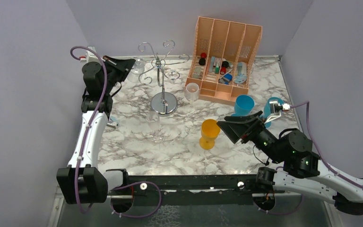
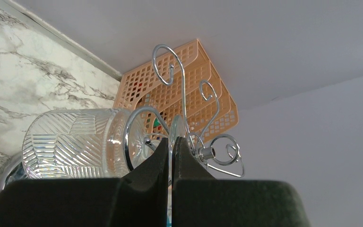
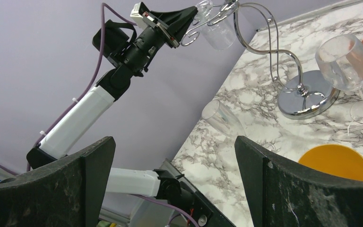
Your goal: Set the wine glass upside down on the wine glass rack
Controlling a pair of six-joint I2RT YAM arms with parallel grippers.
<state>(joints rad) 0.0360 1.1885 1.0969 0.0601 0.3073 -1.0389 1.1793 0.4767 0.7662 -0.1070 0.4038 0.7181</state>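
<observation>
The wine glass (image 2: pixel 71 144) is clear with cut lines, and its bowl hangs upside down beside the curled arms of the wine glass rack (image 2: pixel 207 153). My left gripper (image 2: pixel 171 140) is shut on the glass's thin foot. In the top view the left gripper (image 1: pixel 131 64) holds the wine glass (image 1: pixel 138 66) at the left scrolls of the silver wine glass rack (image 1: pixel 164 102). The right wrist view shows the wine glass (image 3: pixel 216 33) hanging bowl-down beside a rack (image 3: pixel 307 97) arm. My right gripper (image 3: pixel 174 142) is open and holds nothing, and in the top view the right gripper (image 1: pixel 236 126) is beside an orange cup (image 1: pixel 210 132).
An orange slotted organiser (image 1: pixel 227 52) stands at the back right with a white cup (image 1: pixel 192 91) before it. Two blue cups (image 1: pixel 244 104) sit right of centre. Another clear wine glass (image 3: pixel 345 61) stands near the rack base.
</observation>
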